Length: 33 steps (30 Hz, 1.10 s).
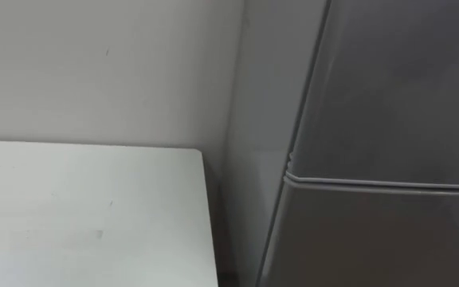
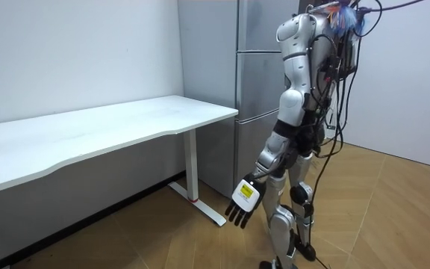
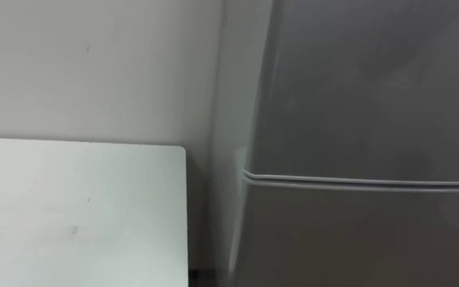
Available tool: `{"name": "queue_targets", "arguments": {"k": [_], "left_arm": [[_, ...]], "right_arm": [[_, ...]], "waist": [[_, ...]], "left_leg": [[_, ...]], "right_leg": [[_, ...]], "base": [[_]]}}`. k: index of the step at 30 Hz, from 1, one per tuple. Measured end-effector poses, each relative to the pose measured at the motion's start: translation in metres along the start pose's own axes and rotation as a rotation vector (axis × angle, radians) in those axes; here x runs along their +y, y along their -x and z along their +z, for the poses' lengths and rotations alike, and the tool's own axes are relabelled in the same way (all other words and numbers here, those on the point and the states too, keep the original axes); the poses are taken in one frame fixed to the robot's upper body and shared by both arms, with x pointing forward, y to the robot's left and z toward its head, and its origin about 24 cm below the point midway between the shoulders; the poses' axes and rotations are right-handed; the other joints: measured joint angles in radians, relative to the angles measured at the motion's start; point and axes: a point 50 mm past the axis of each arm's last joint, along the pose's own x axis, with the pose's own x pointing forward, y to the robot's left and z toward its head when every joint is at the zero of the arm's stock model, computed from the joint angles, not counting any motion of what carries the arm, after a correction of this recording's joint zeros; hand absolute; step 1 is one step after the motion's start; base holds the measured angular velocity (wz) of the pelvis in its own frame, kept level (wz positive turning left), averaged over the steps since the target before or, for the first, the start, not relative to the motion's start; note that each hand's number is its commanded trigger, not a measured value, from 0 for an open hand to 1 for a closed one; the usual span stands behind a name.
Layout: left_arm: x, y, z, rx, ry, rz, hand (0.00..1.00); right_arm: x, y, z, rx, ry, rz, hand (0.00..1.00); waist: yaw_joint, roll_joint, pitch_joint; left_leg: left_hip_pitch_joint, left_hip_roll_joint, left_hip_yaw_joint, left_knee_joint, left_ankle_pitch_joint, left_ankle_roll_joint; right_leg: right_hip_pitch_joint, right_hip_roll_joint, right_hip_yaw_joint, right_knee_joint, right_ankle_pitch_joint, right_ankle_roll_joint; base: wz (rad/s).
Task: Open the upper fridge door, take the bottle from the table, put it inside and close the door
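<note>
Robot stands close before the fridge [image 1: 389, 104], both doors closed, white surface [image 1: 86, 215] at its left side. Its left hand [image 2: 243, 202] hangs beside the thigh, fingers loosely spread, holding nothing. Where the bottle is: cannot tell.

Head stereo pair: looks forward and slightly down, close to the fridge [image 1: 389, 96], which occupies 12 to 5 o'clock; the table [image 1: 86, 215] corner sits at 8 o'clock. Room camera: stands well off, behind the robot's left, facing the same fridge front and table end.
</note>
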Motion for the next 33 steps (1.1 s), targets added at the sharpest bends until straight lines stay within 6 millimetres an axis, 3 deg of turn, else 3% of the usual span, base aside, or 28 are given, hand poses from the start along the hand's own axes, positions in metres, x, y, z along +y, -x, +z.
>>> {"name": "queue_targets", "arguments": {"k": [19,28,33], "left_arm": [[-0.003,0.000,-0.001,0.011,-0.021,-0.020,0.00],[-0.006,-0.005,0.012,-0.013,-0.072,-0.032,0.00],[-0.010,-0.006,0.019,-0.025,-0.116,-0.051,0.00]], "right_arm": [[0.035,-0.002,0.013,-0.008,-0.175,0.164,0.00],[0.055,0.000,0.014,-0.002,-0.232,0.229,0.00],[0.082,0.007,0.003,0.053,-0.244,0.340,0.00]], "waist": [[0.022,0.029,0.0022],[0.072,0.026,0.0020],[0.094,0.026,0.0032]], "left_leg": [[-0.004,0.000,-0.021,0.016,0.000,0.000],[-0.006,-0.001,-0.032,0.017,0.000,0.000],[-0.016,0.000,-0.044,0.034,0.000,0.000]], "right_leg": [[0.016,-0.005,-0.031,0.003,0.001,-0.001],[0.017,-0.007,-0.040,0.002,0.001,-0.001],[0.027,-0.008,-0.055,-0.004,0.002,-0.002]], "base": [[0.04],[0.03],[0.10]]}}
